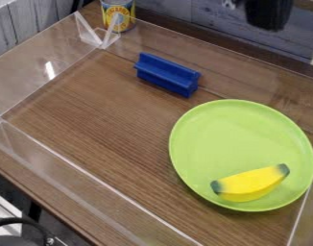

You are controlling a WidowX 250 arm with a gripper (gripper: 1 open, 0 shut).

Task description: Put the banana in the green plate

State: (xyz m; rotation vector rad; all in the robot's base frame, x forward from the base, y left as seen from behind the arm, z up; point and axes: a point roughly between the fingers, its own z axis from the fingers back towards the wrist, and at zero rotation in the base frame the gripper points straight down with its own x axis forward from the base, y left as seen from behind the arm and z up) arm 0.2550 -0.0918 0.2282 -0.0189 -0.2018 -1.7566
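Note:
The yellow banana point(252, 183) lies inside the green plate point(229, 130), near its front rim, with its dark tips pointing right and left. The plate sits on the wooden table at the right. My gripper point(267, 21) hangs high at the top edge of the view, well above and behind the plate, as a dark blurred shape. Its jaws are shut and nothing shows between them. The gripper is apart from both banana and plate.
A blue rectangular block point(167, 74) stands on the table left of the plate. A yellow can point(117, 13) sits at the back left. Clear plastic walls point(44, 67) ring the wooden table point(108, 125).

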